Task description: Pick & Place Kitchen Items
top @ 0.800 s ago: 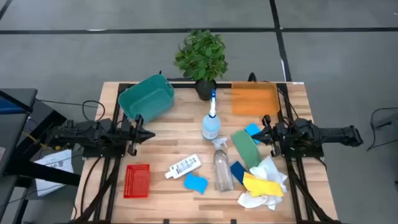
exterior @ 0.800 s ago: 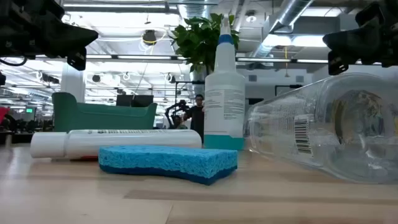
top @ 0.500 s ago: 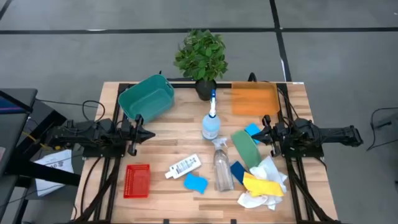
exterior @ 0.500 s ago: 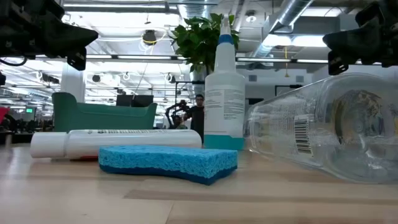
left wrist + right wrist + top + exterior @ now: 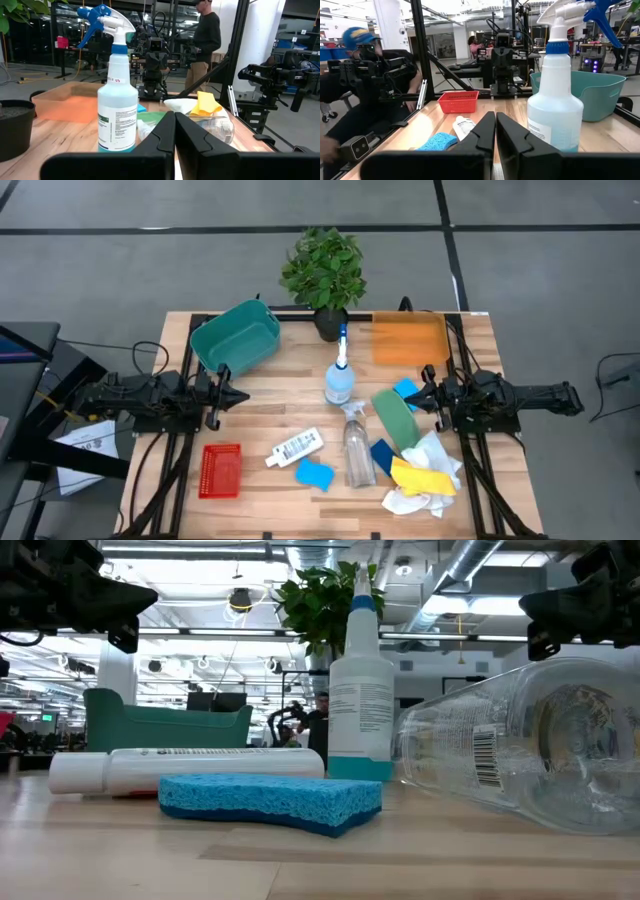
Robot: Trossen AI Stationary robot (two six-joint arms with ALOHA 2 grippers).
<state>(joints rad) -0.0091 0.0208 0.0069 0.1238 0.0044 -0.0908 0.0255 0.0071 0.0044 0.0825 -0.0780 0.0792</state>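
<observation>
Both arms parked, no item in hand. Left tool [image 5: 240, 396] sits at bench left side, fingers pressed together, nothing held (left wrist view: tips meet w/ only a slit). Right tool [image 5: 412, 397] sits at bench right side, same condition, pinched to a slit and empty. Bench [image 5: 260, 430] carries all task items: upright spray bottle [image 5: 340, 380] at centre w/ blue trigger; second spray bottle [image 5: 357, 446] lying on its side nearer the front; small white bottle [image 5: 296, 447] lying flat to its left; blue sponge [image 5: 315, 474] just in front of that; green sponge [image 5: 395, 417], yellow sponge [image 5: 420, 477] and white cloth [image 5: 425, 490] heaped at front right, overlapping. Containers: teal tub [image 5: 236, 337] rear left, red basket [image 5: 221, 469] front left, orange tray [image 5: 410, 339] rear right. Plant [image 5: 324, 270] at rear centre, just behind upright bottle. Risks, as judged: upright bottle is tall, narrow-based and close to plant pot; a side approach could tip it or knock the pot. Lying bottle is round and clear, likely to roll or slip under a pinch. The right-hand heap is the worst case: a grab may lift cloth and sponge together. Further blue pieces show by the green sponge; cannot tell if one sponge or several. Not visible: which container suits which item, liquid level in lying bottle, bottle label text. Persons in room beyond bench, clear of the arms.
</observation>
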